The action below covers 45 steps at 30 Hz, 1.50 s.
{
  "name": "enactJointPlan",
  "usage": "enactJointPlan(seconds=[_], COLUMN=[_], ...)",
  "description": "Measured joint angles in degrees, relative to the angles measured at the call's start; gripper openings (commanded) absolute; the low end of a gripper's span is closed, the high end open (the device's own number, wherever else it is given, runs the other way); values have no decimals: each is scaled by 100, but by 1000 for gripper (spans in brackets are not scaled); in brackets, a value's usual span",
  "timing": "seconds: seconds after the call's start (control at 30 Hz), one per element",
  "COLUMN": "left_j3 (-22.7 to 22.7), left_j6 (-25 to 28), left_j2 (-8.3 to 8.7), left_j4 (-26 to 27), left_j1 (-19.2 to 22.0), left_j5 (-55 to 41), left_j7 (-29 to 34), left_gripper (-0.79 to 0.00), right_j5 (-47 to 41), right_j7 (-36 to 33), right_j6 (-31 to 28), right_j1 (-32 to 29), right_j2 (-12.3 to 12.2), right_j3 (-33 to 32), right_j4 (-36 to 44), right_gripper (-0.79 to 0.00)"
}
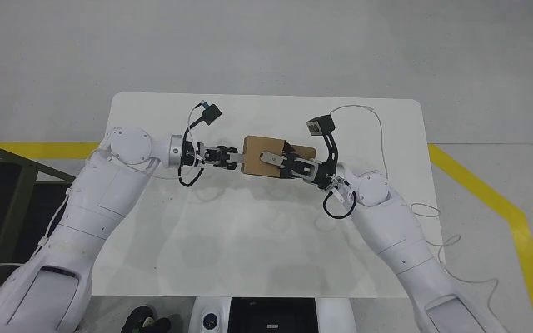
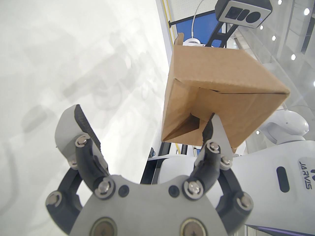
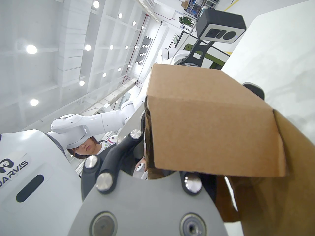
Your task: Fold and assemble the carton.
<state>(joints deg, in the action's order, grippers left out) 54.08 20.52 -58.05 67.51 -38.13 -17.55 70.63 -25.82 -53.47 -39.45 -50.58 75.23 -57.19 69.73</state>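
The white table [image 1: 250, 241] takes up most of the floor in front of me, and both arms meet over its middle. Between them is the brown carton [image 1: 258, 146], already squared into a box shape and lying on its side with its long axis running from one arm to the other. Its end toward the left arm is folded in, though the flaps there sit unevenly with a dark gap at one corner; the end toward the right arm has a flap [image 3: 295, 163] standing loose.

The right gripper [image 1: 275, 158] has hold of the carton from that loose end, one pale finger laid flat along the top panel and the panel pinched under it (the lower finger is hidden by cardboard, so I judge the clamp from above).

The left gripper [image 2: 145, 114] is at the folded end with its jaws spread wide, holding nothing. One finger tip [image 2: 216, 128] touches the end flap; the other stands well apart from the carton.
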Motion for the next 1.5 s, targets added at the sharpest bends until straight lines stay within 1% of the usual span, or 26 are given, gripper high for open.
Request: enactJointPlan(seconds=[0.17, 0.3, 0.63, 0.8, 0.9, 1.03, 1.17, 1.3, 1.43, 1.5], left_j3=[11, -17, -63, 11, 117, 317, 515, 731, 951, 1026], left_j6=[6, -87, -46, -45, 65, 299, 637, 1168, 1916, 2201], left_j2=[-22, -57, -104, -97, -66, -3, 61, 133, 213, 241], left_j4=[-91, -148, -122, -235, -289, -243, -28, 317, 638, 735], left_j1=[2, 9, 38, 65, 89, 100, 66, -62, -315, -427], left_j5=[-107, -293, -350, -306, -143, 138, 530, 1134, 1972, 2381], left_j7=[-31, -16, 86, 56, -19, -170, -447, -909, -1471, -1712], left_gripper=[0, 0, 0, 0, 0, 0, 0, 0, 0, 0], right_j5=[-15, -33, -29, 34, 212, 603, 819, 915, 973, 916], right_j7=[-33, -64, -91, -74, -8, 163, 253, 304, 365, 347], right_j6=[-3, 0, 23, 71, 175, 469, 793, 1052, 1286, 1349], right_j1=[2, 14, 30, 22, 26, 43, 86, 202, 322, 359], right_j2=[2, 10, 12, 2, -16, -41, -27, 14, 73, 98], right_j3=[0, 24, 10, -21, -67, -102, -13, 116, 272, 322], right_j4=[21, 31, 19, -17, -86, -181, -325, -596, -855, -950], right_gripper=[-785, -785, -785, -785, -785, -785, -785, -785, -785, -785])
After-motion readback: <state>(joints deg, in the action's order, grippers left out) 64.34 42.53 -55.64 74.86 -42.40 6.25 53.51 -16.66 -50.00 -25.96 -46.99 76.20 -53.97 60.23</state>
